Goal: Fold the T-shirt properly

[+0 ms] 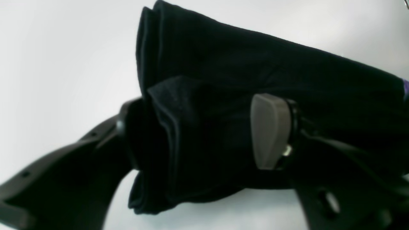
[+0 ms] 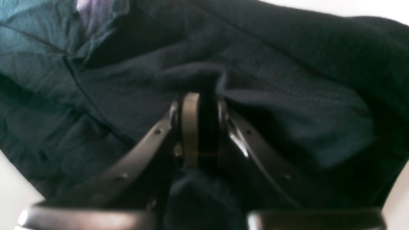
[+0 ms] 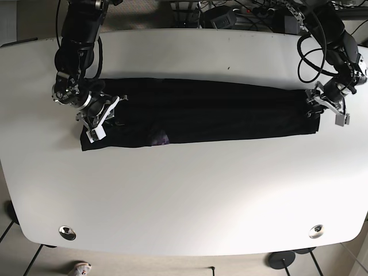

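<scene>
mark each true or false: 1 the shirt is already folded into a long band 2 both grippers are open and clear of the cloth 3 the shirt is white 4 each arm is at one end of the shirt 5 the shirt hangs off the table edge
1. True: the T-shirt lies as a long narrow band across the table.
2. False: the left gripper and the right gripper are each clamped on cloth.
3. False: it is black, with a small purple patch.
4. True.
5. False: it lies wholly on the tabletop.
</scene>
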Robot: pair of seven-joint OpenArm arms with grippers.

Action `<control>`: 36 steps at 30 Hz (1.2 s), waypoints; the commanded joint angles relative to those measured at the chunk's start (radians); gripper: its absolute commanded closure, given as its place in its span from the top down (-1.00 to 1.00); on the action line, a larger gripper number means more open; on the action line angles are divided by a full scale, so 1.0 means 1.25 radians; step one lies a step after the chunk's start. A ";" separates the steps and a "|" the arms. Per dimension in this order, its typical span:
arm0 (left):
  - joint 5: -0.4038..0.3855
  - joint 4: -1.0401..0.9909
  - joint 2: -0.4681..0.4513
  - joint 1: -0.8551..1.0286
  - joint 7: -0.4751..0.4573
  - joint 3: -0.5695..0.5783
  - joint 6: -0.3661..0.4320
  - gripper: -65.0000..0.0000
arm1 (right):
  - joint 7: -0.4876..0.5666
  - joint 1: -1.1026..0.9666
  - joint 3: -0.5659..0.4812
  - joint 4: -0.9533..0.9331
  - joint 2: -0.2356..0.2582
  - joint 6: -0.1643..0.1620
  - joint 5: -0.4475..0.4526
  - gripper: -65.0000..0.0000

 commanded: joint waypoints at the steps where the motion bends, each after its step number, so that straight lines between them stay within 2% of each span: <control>1: 0.018 0.005 -0.007 0.000 0.029 0.003 0.002 -0.42 | -0.034 0.001 0.002 0.002 0.006 -0.007 -0.026 -0.76; 2: 0.018 0.005 -0.007 -0.002 0.029 0.003 0.002 -0.55 | -0.034 0.001 0.002 0.002 0.006 -0.007 -0.026 -0.76; 5: 0.015 0.018 -0.007 -0.002 0.029 0.018 0.002 -0.55 | -0.034 0.001 0.002 0.002 0.004 -0.007 -0.025 -0.76; 8: 0.019 0.143 -0.007 0.005 0.020 0.137 0.002 -0.81 | -0.034 0.001 0.003 0.002 -0.018 -0.007 -0.034 -0.76; 10: 0.019 0.239 -0.007 0.041 -0.016 0.201 0.002 -0.96 | -0.034 0.001 0.003 0.002 -0.023 -0.007 -0.033 -0.76; 13: 0.020 0.374 -0.007 0.072 -0.038 0.278 0.002 -0.96 | -0.034 0.001 0.003 0.002 -0.047 -0.007 -0.035 -0.76; 16: 0.019 0.485 -0.007 0.082 -0.038 0.400 0.003 -0.96 | -0.034 -0.001 0.003 0.002 -0.049 -0.007 -0.035 -0.76; 19: 0.019 0.546 -0.007 0.079 -0.038 0.510 0.058 -0.96 | -0.034 -0.001 0.003 0.003 -0.050 -0.007 -0.035 -0.76; 22: 0.019 0.584 -0.006 0.077 -0.038 0.575 0.072 -0.96 | -0.034 0.001 0.003 0.007 -0.053 -0.007 -0.035 -0.76; 26: 0.014 0.629 -0.006 0.076 -0.038 0.574 0.070 -0.97 | -0.034 0.001 0.003 0.007 -0.051 -0.007 -0.035 -0.76; 28: 0.014 0.643 -0.024 0.081 -0.037 0.547 0.043 -0.97 | -0.034 0.001 0.003 0.004 -0.051 -0.007 -0.035 -0.76; 29: 0.014 0.644 -0.041 0.083 -0.037 0.516 0.008 -0.97 | -0.034 0.001 0.003 0.003 -0.051 -0.007 -0.035 -0.76; 31: 0.014 0.645 -0.047 0.086 -0.035 0.462 0.002 -0.97 | -0.034 0.001 0.003 0.003 -0.051 -0.007 -0.035 -0.76; 36: 0.020 0.635 -0.047 0.104 0.068 0.277 0.002 -0.97 | -0.034 -0.001 0.003 0.002 -0.049 -0.007 -0.035 -0.76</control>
